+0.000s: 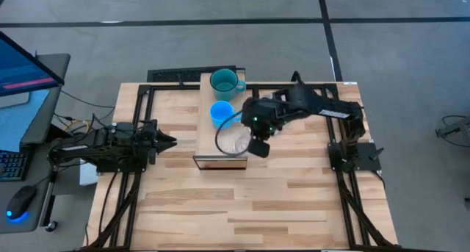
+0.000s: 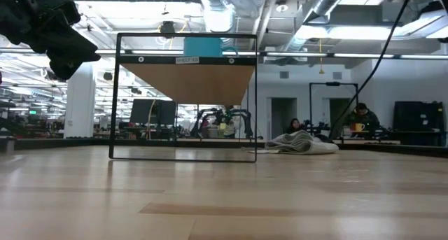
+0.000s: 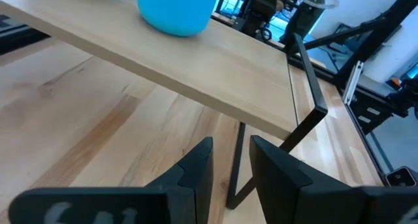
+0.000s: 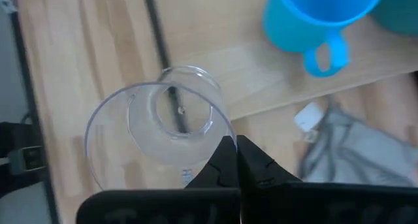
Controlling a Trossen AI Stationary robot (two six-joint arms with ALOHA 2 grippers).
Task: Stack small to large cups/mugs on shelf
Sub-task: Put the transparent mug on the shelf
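Observation:
The light wood shelf point(image 1: 220, 127) stands mid-table. On its top sit the teal mug point(image 1: 224, 81) at the far end and the bright blue mug point(image 1: 220, 112) behind the middle, each on its base. The clear glass cup point(image 1: 233, 140) is over the shelf's near end, mouth up, with my right gripper point(image 1: 257, 145) shut on it. The right wrist view looks down into the glass point(image 4: 157, 129), with the blue mug point(image 4: 320, 15) beyond. My left gripper point(image 1: 170, 142) waits left of the shelf, slightly open point(image 3: 232, 165), holding nothing. My right gripper pinches the glass cup's rim point(image 4: 219, 134) on its right side between the two fingers point(image 4: 251, 162). The fingers come from above, slanting down from the table's right. The glass stays upright. Whether its base touches the shelf top, I cannot tell.
A grey cloth point(image 2: 301, 143) lies on the table right of the shelf, also seen under the right wrist point(image 4: 353, 152). The shelf stands on thin dark legs point(image 3: 307, 119) with open space beneath. The slatted table point(image 1: 242, 208) stretches toward its near edge. A monitor and keyboard sit off the table's left.

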